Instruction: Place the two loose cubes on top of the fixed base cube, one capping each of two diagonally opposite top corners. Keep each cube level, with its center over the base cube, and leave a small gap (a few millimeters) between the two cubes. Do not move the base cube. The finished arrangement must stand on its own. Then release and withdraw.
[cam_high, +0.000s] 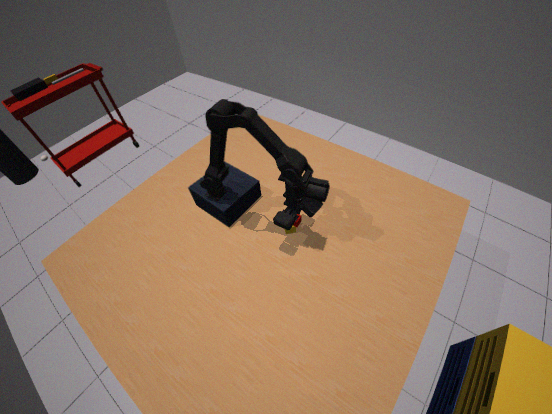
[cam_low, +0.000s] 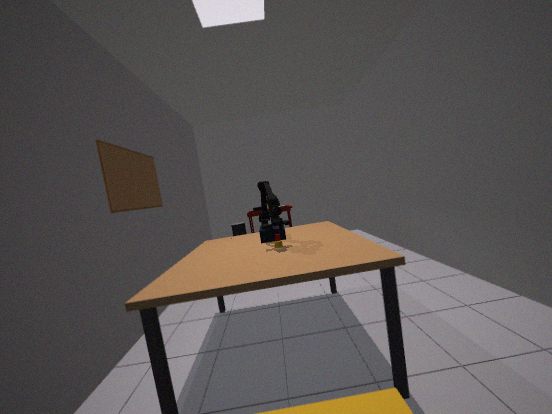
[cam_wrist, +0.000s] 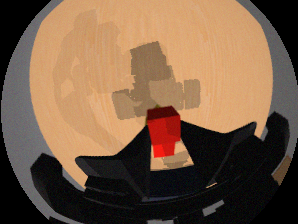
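The yellow base cube (cam_high: 291, 230) (cam_low: 278, 245) stands on the table (cam_high: 240, 320) (cam_low: 235, 270), mostly hidden in the wrist view. My gripper (cam_high: 298, 217) (cam_wrist: 162, 125) is shut on a red cube (cam_wrist: 165, 129), held between the fingertips over the base cube. A second red cube (cam_wrist: 164, 150) shows as a brighter patch just below the held one in the wrist view, partly hidden by it. In the exterior view the red of the cubes merges above the base cube, so the gap between them and any contact of the held cube cannot be told.
The arm's dark blue mounting block (cam_high: 227, 195) (cam_low: 270, 234) stands behind the cubes. Shadows of the arm and gripper fall around the base cube. A red cart (cam_high: 92, 147) and a yellow cabinet (cam_high: 525, 375) stand off the table.
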